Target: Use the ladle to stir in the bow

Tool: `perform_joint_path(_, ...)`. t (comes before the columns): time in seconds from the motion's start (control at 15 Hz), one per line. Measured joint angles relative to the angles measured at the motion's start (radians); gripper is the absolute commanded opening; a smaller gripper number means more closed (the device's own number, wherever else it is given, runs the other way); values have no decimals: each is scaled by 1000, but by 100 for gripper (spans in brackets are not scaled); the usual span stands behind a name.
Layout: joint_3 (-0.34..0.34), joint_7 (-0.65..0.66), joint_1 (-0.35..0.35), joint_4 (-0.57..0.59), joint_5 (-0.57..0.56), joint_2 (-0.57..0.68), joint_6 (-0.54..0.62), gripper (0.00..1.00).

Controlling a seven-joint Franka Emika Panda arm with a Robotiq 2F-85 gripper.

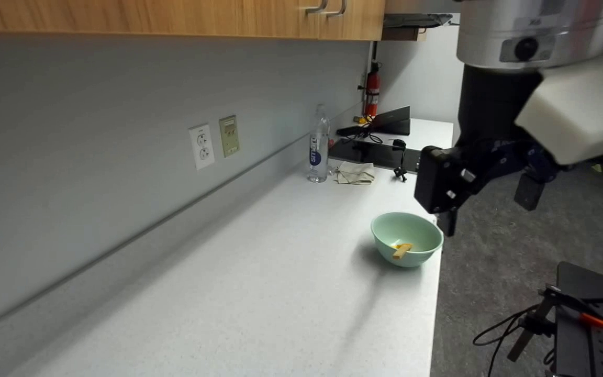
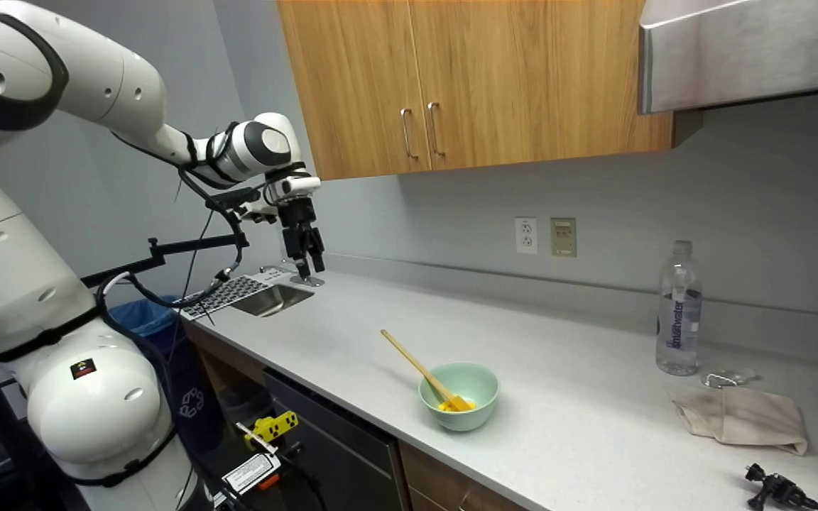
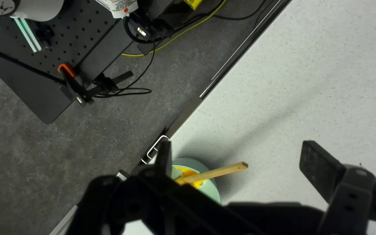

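In an exterior view, the mint-green bowl [image 1: 417, 233] stands near the front edge of the white countertop [image 1: 259, 283]. Chief hazard, my estimate: a sideways knock from the Robotiq gripper [image 1: 489, 208] sends it over that edge. Gripper's fingers [image 1: 450, 222] spread wide, nothing held; it hangs higher than the bowl, nearer this camera.

In an exterior view, the wooden ladle [image 2: 420, 367] leans on the bowl's rim, its head in yellow contents [image 2: 444, 407], handle jutting out to the gripper's [image 2: 312, 271] side. Probable trouble: pressing on, or gripping far out along, that overhang levers the head up or drags the bowl. Gripper and ladle are well apart.

Wrist view: one of the fingers [image 3: 164, 160] partly hides the bowl [image 3: 211, 190]; misjudged height or aim could set that finger on the rim. Handle end shows between the fingers, roughly midway; judged below them, untouched.
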Motion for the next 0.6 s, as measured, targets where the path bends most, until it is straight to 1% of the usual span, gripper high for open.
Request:
perform_joint_path(0.27, -94, 21, -15, -47, -1, 27, 29, 100)
perform_joint_path(0.6, -192, 94, -55, -118, -4, 48, 138, 100)
